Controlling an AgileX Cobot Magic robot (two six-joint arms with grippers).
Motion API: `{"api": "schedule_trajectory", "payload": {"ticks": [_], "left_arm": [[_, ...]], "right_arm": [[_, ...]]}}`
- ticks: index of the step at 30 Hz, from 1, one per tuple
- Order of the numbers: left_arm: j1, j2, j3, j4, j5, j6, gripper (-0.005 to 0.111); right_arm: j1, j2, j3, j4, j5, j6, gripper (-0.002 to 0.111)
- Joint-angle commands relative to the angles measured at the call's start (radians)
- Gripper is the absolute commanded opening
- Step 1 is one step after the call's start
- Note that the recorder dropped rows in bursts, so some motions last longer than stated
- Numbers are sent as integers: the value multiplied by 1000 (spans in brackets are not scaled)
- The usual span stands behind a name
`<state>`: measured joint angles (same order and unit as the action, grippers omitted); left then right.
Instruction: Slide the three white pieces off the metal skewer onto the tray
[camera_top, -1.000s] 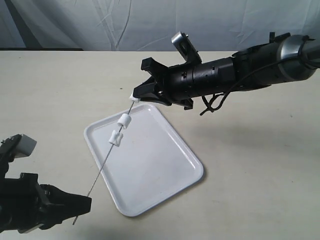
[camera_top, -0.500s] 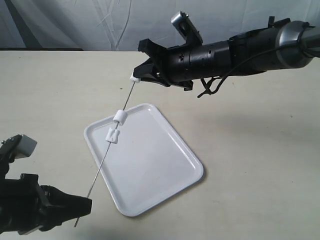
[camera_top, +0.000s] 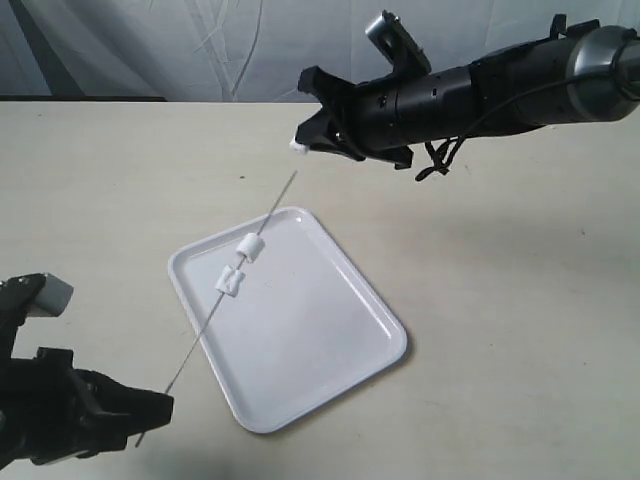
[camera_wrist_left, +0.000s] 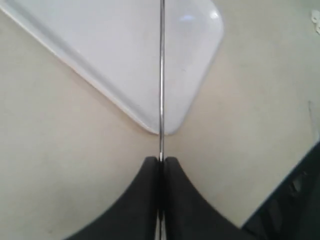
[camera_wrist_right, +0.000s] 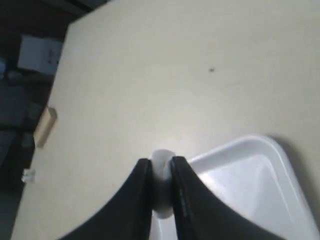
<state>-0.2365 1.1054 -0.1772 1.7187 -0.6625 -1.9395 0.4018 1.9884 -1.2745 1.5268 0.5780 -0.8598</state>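
Note:
The thin metal skewer (camera_top: 205, 335) slants up from my left gripper (camera_top: 163, 406), which is shut on its lower end (camera_wrist_left: 161, 75). Two white pieces, one higher (camera_top: 251, 247) and one lower (camera_top: 230, 281), sit threaded on it above the far left corner of the white tray (camera_top: 330, 360). My right gripper (camera_top: 303, 143) is shut on the third white piece (camera_top: 297, 147), held just beyond the skewer's upper tip and apart from it. That piece (camera_wrist_right: 161, 159) shows pinched between the black fingers (camera_wrist_right: 145, 185), with the tray (camera_wrist_right: 245, 190) below.
A beige table (camera_top: 520, 300) carries the tray; a grey cloth backdrop (camera_top: 150, 50) hangs behind. A small dark speck (camera_top: 240, 178) lies on the table beyond the tray. Boxes (camera_wrist_right: 37, 52) stand off the table's edge.
My right gripper has risen and moved right with its white piece, which has come off the skewer's tip. The two other pieces stay on the skewer; the left gripper shifted slightly.

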Motion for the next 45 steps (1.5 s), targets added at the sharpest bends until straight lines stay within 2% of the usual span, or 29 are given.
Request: {"api": "schedule_trajectory", "payload": {"ticks": [1,5,11,16,18,24,26,40,45], "left_arm": [[-6,-5,3,-48,117,6,0],[-6,-5,3,-53,125,6,0],[-6,-5,3,-72,117,4,0],[-6,-5,3,-67,125,-18,0],[-6,1,3,-61,130,-20,0],[-6,12,3,-49,95,-48,0],[-6,12,3,-68,61,-48,0],[-6,11,3,-101,8,-36,0],[-6,11,1,-167,-34,22,0]], "right_arm": [[15,-8,-5,-318,80,190,13],[44,-8,25,-473,108,271,13],[108,-8,115,-479,82,265,17],[118,-8,122,-439,109,260,37],[118,-8,122,-390,139,218,39],[118,-8,122,-41,289,-34,39],[118,-8,122,15,291,-42,39],[118,-8,122,60,234,-36,39],[118,-8,122,62,210,-29,39]]}}
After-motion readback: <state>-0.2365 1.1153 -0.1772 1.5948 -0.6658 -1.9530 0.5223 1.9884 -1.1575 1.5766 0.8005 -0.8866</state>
